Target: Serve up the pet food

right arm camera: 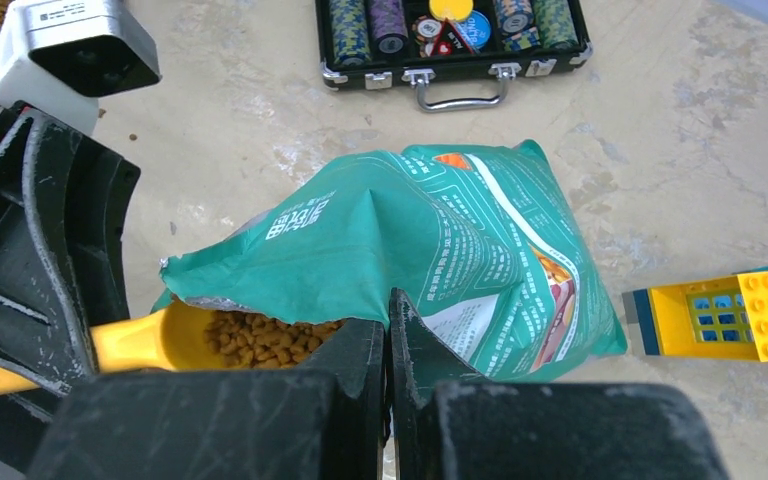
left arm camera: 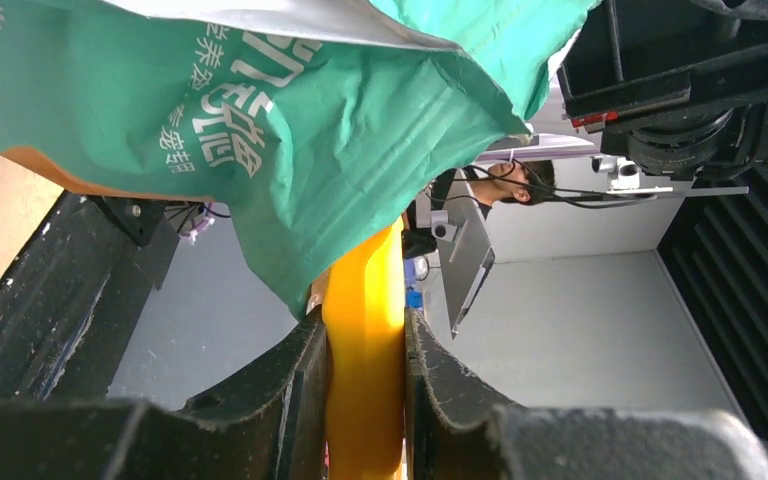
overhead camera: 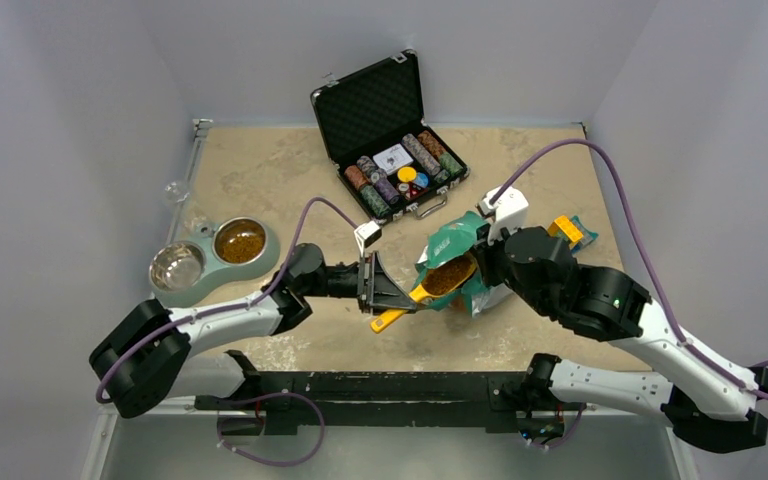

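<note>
The teal-green pouch point(overhead camera: 457, 240) stands open at mid table. My right gripper point(overhead camera: 490, 262) is shut on the pouch's edge; in the right wrist view the closed jaws point(right arm camera: 388, 322) pinch the pouch point(right arm camera: 440, 240). My left gripper point(overhead camera: 388, 290) is shut on the handle of a yellow scoop point(overhead camera: 430, 285). The scoop bowl sits at the pouch mouth, filled with brown kibble point(right arm camera: 255, 335). In the left wrist view my left gripper point(left arm camera: 365, 335) clamps the yellow handle point(left arm camera: 365, 400) under the pouch point(left arm camera: 300, 140).
A pale green double feeder point(overhead camera: 210, 283) is at the left, with kibble in its right bowl point(overhead camera: 240, 241) and a bare steel bowl point(overhead camera: 177, 266). An open black case of poker chips point(overhead camera: 390, 140) stands at the back. A yellow toy block point(overhead camera: 567, 229) lies right of the pouch.
</note>
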Motion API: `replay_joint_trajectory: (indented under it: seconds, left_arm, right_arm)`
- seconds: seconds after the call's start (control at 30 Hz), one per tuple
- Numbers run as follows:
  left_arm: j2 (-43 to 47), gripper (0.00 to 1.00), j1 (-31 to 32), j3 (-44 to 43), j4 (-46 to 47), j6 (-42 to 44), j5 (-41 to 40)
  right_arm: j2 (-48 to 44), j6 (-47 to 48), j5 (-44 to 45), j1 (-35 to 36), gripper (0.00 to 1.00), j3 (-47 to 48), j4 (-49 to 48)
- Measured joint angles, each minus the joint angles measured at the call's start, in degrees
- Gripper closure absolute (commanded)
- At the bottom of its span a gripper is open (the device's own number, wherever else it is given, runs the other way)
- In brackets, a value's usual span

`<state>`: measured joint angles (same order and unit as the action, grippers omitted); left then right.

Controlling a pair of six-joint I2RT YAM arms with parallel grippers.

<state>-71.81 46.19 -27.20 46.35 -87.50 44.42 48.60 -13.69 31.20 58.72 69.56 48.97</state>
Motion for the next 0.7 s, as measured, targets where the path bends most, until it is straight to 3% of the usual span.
replay_joint_trajectory:
  seconds: [0.3,0.47,0.7]
  left_arm:
    - [3.08,1.0,-0.07,-0.46,-3.04,0.04,-0.07]
    - [-5.11,1.0,-0.04,-2.71,6.45,-5.55,-0.85]
    - [-0.5,1.0,-1.99,-1.07,7.02,-6.67,-0.57]
  right_arm:
    - [0.0,-0.22,1.79,-0.24,1.0,0.94,0.79]
    - [0.0,-0.22,2.84,-0.46,1.0,1.31,0.79]
    - [-0.02,-0.24,3.65,-0.57,1.0,1.44,0.74]
